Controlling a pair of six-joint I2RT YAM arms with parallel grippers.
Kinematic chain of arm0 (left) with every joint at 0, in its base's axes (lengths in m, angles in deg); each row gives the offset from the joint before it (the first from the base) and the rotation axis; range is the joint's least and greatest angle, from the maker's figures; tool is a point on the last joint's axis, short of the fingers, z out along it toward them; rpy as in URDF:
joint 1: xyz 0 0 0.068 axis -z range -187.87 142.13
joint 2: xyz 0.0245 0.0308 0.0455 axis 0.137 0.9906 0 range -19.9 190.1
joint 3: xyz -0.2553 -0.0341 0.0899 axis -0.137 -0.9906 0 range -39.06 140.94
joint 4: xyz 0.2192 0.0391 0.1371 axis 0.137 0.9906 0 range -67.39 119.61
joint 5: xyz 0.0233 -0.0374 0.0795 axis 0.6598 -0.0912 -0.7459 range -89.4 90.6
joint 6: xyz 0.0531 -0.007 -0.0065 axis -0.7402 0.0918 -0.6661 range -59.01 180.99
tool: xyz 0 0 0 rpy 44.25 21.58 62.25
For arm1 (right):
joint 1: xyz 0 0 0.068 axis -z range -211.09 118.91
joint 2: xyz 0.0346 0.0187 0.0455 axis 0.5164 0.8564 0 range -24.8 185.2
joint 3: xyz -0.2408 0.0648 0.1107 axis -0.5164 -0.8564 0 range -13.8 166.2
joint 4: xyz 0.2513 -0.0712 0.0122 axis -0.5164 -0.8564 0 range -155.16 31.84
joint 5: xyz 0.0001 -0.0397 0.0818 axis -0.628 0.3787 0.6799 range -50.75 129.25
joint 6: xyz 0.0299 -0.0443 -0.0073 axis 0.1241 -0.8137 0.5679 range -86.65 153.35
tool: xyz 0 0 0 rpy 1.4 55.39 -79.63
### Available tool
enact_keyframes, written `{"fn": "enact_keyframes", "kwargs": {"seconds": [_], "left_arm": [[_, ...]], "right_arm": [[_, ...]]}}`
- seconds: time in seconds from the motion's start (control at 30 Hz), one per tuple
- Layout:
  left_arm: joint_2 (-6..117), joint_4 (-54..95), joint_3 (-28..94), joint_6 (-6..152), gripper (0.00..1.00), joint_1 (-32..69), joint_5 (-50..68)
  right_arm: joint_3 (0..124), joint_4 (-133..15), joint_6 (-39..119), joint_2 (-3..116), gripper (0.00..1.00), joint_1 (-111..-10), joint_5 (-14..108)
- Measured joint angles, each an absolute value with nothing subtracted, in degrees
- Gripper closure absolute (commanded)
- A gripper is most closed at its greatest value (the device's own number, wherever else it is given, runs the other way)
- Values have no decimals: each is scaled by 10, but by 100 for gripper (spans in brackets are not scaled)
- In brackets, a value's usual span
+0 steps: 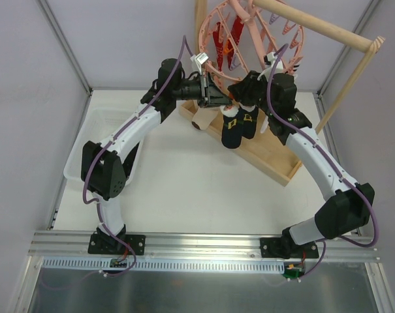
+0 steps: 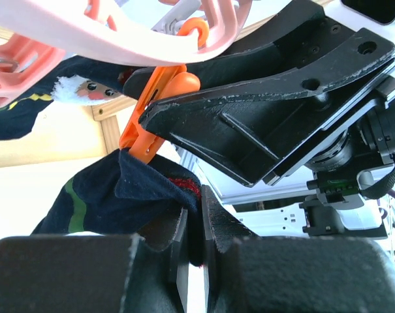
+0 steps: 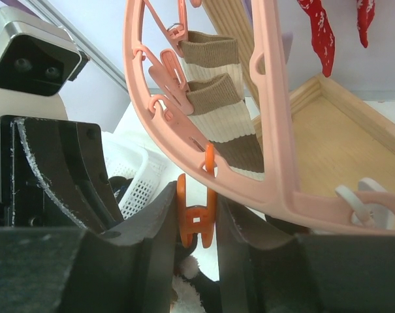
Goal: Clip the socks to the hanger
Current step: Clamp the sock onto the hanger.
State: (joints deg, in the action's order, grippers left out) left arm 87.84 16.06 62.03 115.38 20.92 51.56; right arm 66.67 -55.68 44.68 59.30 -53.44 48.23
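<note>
**A:** Where do the dark socks (image 1: 238,130) sit relative to the hanger (image 3: 273,117)?

**B:** Just below its lower rim, between the two claws. In the left wrist view a navy cuff is bunched right under an orange clip (image 2: 159,98) that dangles from that rim. The clip's lower tip touches the cloth. I cannot tell whether any cloth is inside its mouth.

**A:** Claws?

**B:** The left claw (image 2: 194,225) is pinched tight on a fold of the cuff. The right claw (image 3: 196,218) is closed on the orange clip's handles, pressing them from both sides, directly under the rim.

**A:** Handling notes, sock?

**B:** Judgement only: light, soft, limp knit. It droops from wherever it is held and has no stiffness to push with. It is neither fragile nor slippery. The best hold is a thin fold close to the cuff edge, leaving a free lip of cloth to feed up into the clip. Held lower down, the edge would likely flop away from the rim.

**A:** Clip?

**B:** Stiff, springy plastic, hung loosely from the rim. It probably twists if squeezed off centre. The striped sock (image 3: 217,98) is clipped further round the rim, not in the way.
</note>
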Motion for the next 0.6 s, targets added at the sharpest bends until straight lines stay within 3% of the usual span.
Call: {"fn": "enact_keyframes", "kwargs": {"seconds": [0.6], "left_arm": [[879,162,626,1153,100,212,516]], "right_arm": [[683,-575,512,593,99,-535,455]]}}
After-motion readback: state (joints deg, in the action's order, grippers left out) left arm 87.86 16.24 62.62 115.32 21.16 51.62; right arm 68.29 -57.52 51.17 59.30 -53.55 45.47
